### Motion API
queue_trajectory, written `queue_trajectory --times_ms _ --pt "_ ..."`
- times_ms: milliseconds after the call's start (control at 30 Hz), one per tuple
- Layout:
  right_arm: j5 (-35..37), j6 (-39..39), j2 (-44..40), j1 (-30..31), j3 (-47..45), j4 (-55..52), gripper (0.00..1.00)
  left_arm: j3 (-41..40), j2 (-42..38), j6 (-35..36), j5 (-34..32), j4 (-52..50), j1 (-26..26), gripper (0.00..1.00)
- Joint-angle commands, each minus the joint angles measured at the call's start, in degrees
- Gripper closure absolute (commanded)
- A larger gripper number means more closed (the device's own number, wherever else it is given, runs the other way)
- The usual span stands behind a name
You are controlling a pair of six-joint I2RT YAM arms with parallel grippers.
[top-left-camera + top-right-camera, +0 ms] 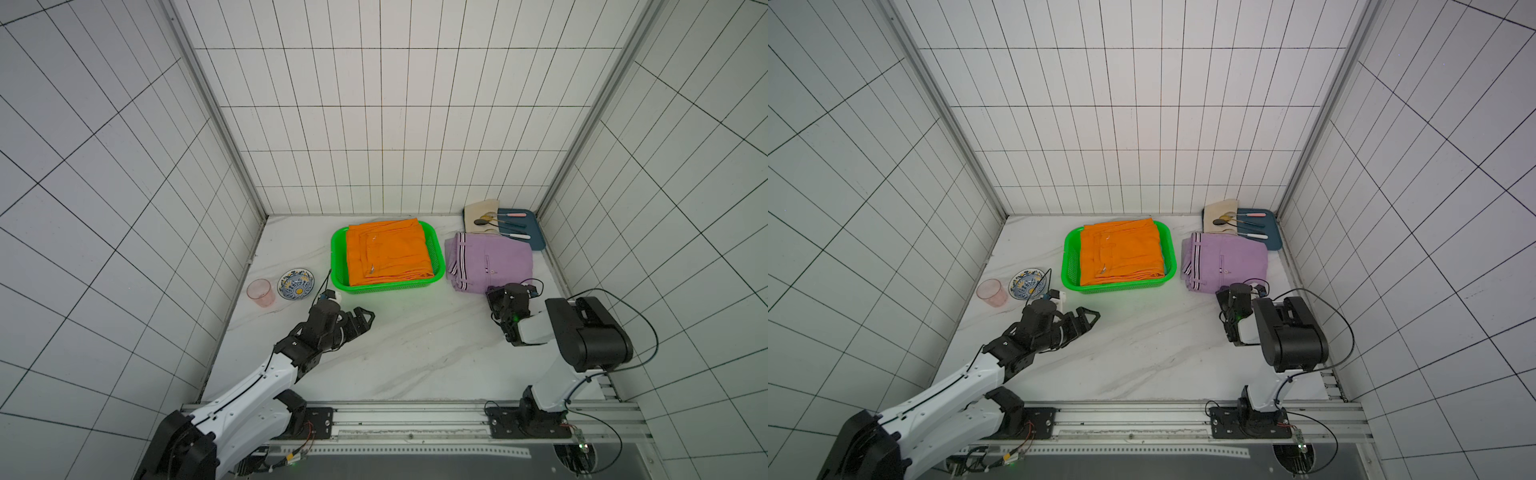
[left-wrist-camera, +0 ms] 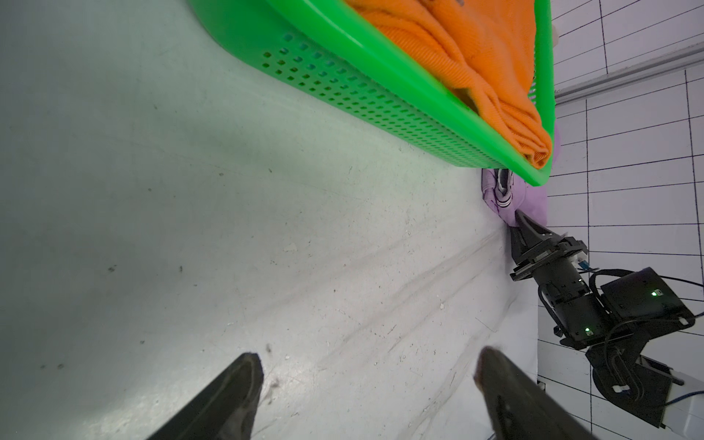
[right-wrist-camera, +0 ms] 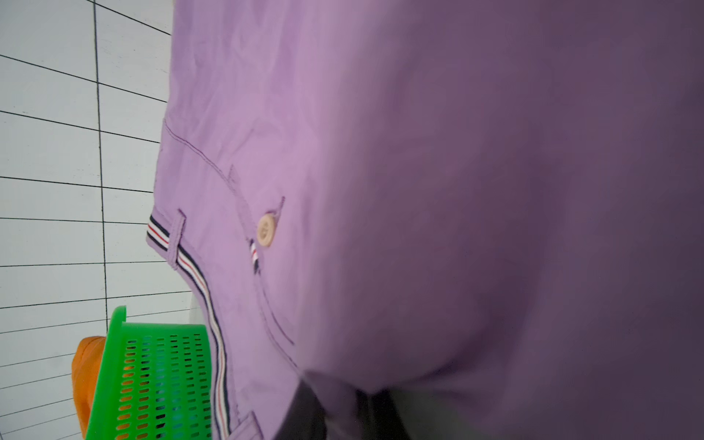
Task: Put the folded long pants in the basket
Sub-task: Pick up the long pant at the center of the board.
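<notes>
Right fingers (image 2: 529, 230) are pinching the lower edge of the lilac pants (image 1: 490, 259), clamped shut on the cloth; in the right wrist view purple fabric is filling nearly the whole frame, with a beige button (image 3: 265, 229) and a striped waistband showing. In both top views the lilac pants are lying flat on the white marbled counter (image 1: 415, 345), right of centre, just beside the right wall of the green basket (image 1: 338, 266). Orange pants (image 1: 388, 251) are sitting inside the basket and covering almost all of it, their upper edge riding over the rim. Left fingers (image 1: 361, 318) are hanging spread wide apart with nothing between them, over bare counter below and left of the basket, pointing toward the right of the frame. At centre left, a pink cup (image 1: 260, 292) and a patterned bowl (image 1: 296, 284) are standing side by side. At the upper right of the counter, a dark blue tray (image 1: 536, 239) and a cream cloth (image 1: 478, 214) are carrying several utensils (image 1: 505, 226), just above the lilac pants.
</notes>
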Motion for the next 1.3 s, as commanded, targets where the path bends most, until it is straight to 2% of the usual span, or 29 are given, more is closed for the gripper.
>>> queue_trajectory --times_ms 0,167,300,467,633,767,867,967,1133,1267 --pt "-4.98 0.34 2.40 -0.06 -0.73 -4.93 1.00 0.81 -0.07 1.00 -0.61 0.95 -0.06 0.07" --pt "-3.63 0.80 -3.13 -0.22 -4.56 -5.89 1.00 0.73 0.51 0.89 -0.09 1.29 -0.10 0.07" --pt "-4.93 2.04 -11.92 -0.09 -6.39 -16.83 1.00 0.68 0.39 0.65 0.09 1.27 -0.11 0.08" --pt "-5.00 2.30 -29.78 0.37 -7.34 -41.54 1.00 0.32 -0.66 -0.01 0.66 1.34 -0.13 0.08" --pt "-3.34 2.15 -50.24 2.98 -11.32 -58.26 1.00 -0.52 -1.85 -0.95 1.73 2.69 -0.62 0.08" --pt "-1.58 0.62 -66.02 8.60 -12.28 -70.14 1.00 -0.69 -0.32 -1.61 2.62 5.44 -2.52 0.07" --pt "-0.66 1.25 -73.50 13.33 -12.37 -76.48 1.00 -0.69 3.67 -2.43 3.60 10.23 -5.02 0.07" --pt "-1.54 2.46 -77.12 17.01 -13.44 -78.07 1.00 -0.01 9.74 -3.92 3.73 15.18 -7.73 0.07" --pt "-4.02 3.87 -77.48 21.22 -14.43 -77.87 1.00 2.88 21.29 -6.46 0.47 20.59 -13.50 0.08" --pt "-0.93 6.05 -75.95 25.62 -16.97 -73.15 1.00 4.75 29.01 -10.52 -3.12 23.47 -17.32 0.08"
